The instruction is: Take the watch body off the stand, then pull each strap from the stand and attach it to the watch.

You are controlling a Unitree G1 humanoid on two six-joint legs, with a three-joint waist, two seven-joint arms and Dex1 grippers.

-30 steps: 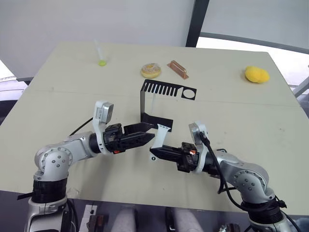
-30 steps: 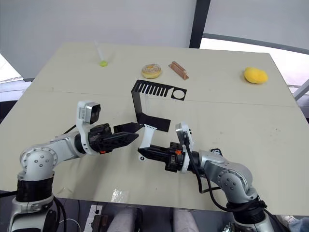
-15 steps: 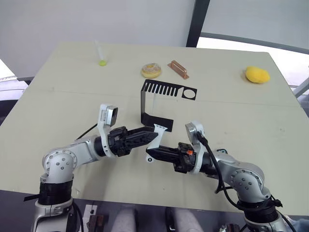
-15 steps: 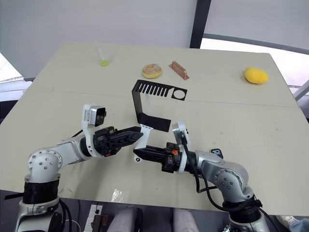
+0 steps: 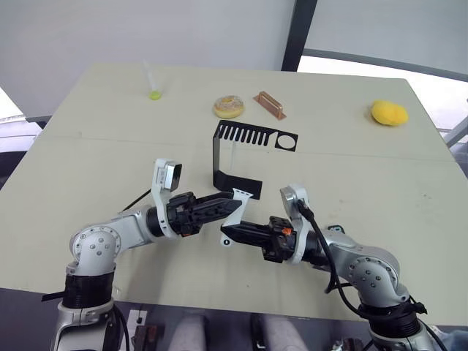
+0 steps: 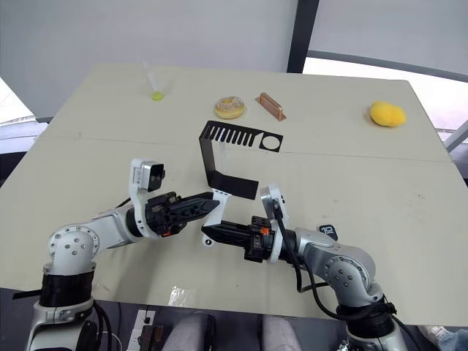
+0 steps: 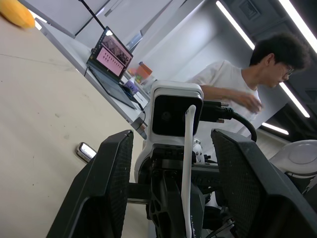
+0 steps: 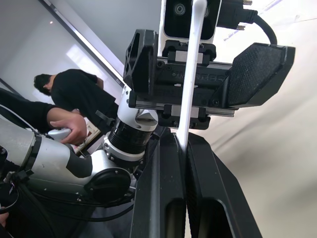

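Hidden or unclear: I cannot make out the watch body with any certainty; a small dark object (image 6: 328,229) lies on the table (image 5: 95,153) just behind my right forearm, too small to identify. In the head views the lower end of the strap (image 5: 235,216) shows just below the right gripper's fingers, and I see one strap, not two.

Right gripper (image 5: 232,232): arm reaches in low over the near part of the table, forearm nearly level, fingers pointing toward my left arm. The right wrist view shows its two fingers pressed together on the white strap (image 8: 189,84), which rises straight out from between them.

Left gripper (image 5: 228,205): arm likewise low and nearly level, fingers pointing toward the right gripper, tips almost meeting it. The left wrist view shows its fingers (image 7: 111,183) partly open, with the strap standing in the gap between them and touching neither.

Strap: upright and slightly tilted, its upper end close to the stand's base.

Stand (image 5: 223,162): just beyond both fingertips, upright, slotted top plate with round hole facing away from me.

Far beyond the grippers: copper-coloured bar (image 5: 269,104), doughnut (image 5: 229,107), yellow object (image 5: 388,112), syringe-like item (image 5: 151,80).

Background of wrist views: a person in white (image 7: 233,84), a person in black (image 8: 74,99), a laptop (image 7: 109,59).
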